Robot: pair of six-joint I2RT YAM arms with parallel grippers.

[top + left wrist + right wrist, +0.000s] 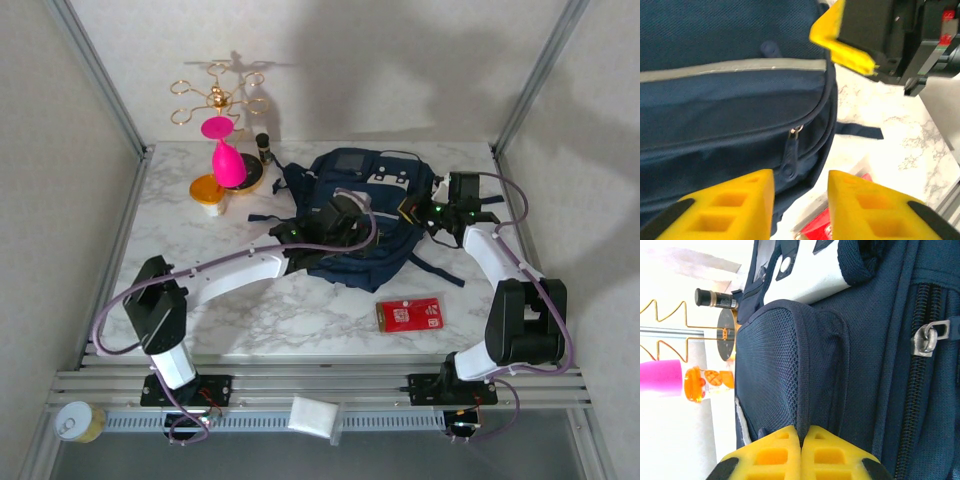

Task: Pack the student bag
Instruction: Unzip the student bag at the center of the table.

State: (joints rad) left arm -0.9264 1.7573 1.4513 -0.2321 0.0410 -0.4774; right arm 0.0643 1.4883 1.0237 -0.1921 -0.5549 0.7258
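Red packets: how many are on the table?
1. The red packet lies on the table, between the student bag and the right arm's base; others may be hidden inside.

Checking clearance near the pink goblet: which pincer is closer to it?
Left. The left pincer is over the middle of the student bag, right of the pink goblet; the right pincer is at the bag's right edge, farther away.

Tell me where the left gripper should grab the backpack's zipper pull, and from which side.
Pinch the dark fabric tab hanging off the metal slider, probably across its narrow width. Approach from the tab's free end, where the open left gripper sits: the tab lies flat on the backpack pointing toward it, and the slider looks too small.
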